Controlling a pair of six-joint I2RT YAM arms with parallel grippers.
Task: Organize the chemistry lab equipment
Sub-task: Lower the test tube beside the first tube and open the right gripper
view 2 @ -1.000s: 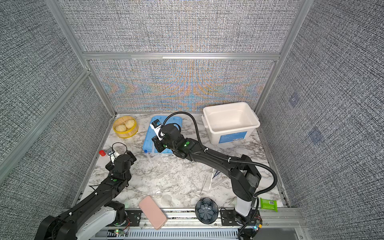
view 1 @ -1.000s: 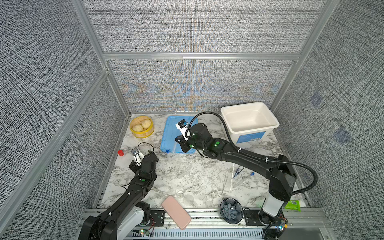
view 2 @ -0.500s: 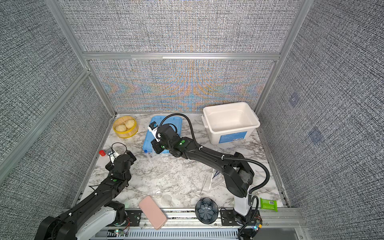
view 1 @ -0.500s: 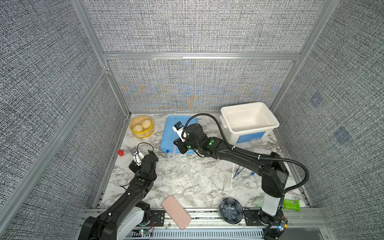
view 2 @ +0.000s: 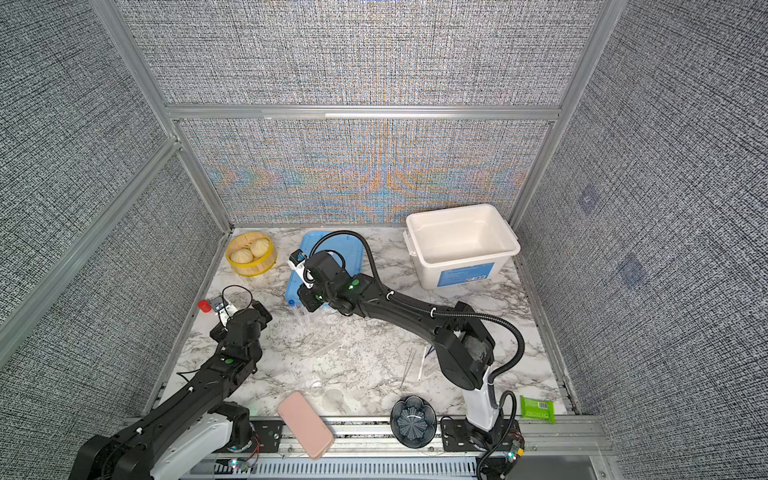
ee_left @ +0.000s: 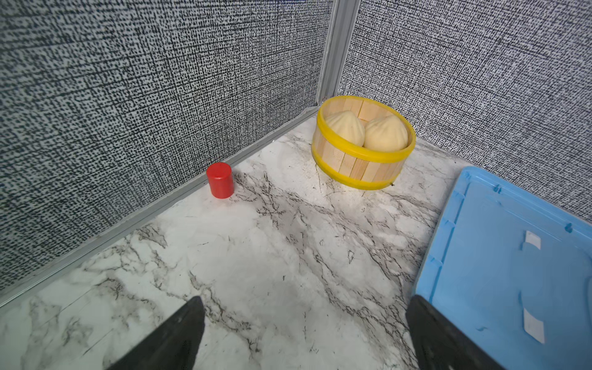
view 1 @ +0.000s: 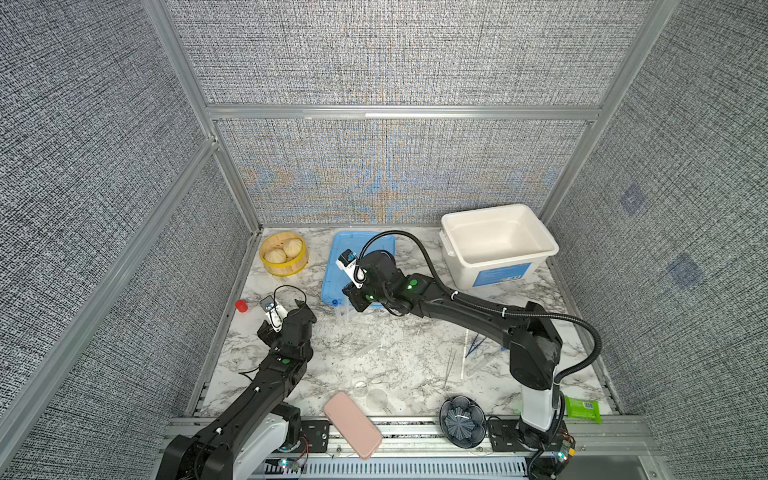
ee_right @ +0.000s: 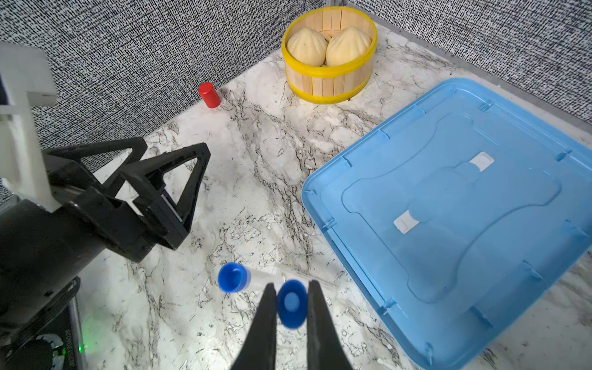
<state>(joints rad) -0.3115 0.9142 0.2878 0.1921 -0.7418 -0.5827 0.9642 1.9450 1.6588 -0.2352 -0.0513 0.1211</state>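
My right gripper [ee_right: 291, 284] is shut on a clear tube with a blue cap [ee_right: 291, 304], beside the near left corner of the blue lid [ee_right: 448, 224]. A second blue-capped tube [ee_right: 233, 277] stands upright just next to it; both top views show it [view 1: 335, 303] [view 2: 291, 303]. My left gripper [ee_left: 304, 307] stands open over bare marble, with nothing between its fingers [ee_right: 192, 166]. Dark blue tweezers [view 1: 473, 345], thin silver tweezers [view 1: 451, 365] and a white stick [view 1: 464, 353] lie by the right arm's base.
An open white bin [view 1: 453, 257] stands at the back right. A yellow steamer basket [view 1: 284, 254] with buns sits in the back left corner, a red cup [view 1: 241, 306] by the left wall. A pink phone [view 1: 352, 424], dark flower bowl [view 1: 462, 420] and green packet [view 1: 582, 409] line the front edge.
My right gripper has moved a little forward and left, off the blue lid to its near left corner, still shut on the tube. The left arm has not moved.
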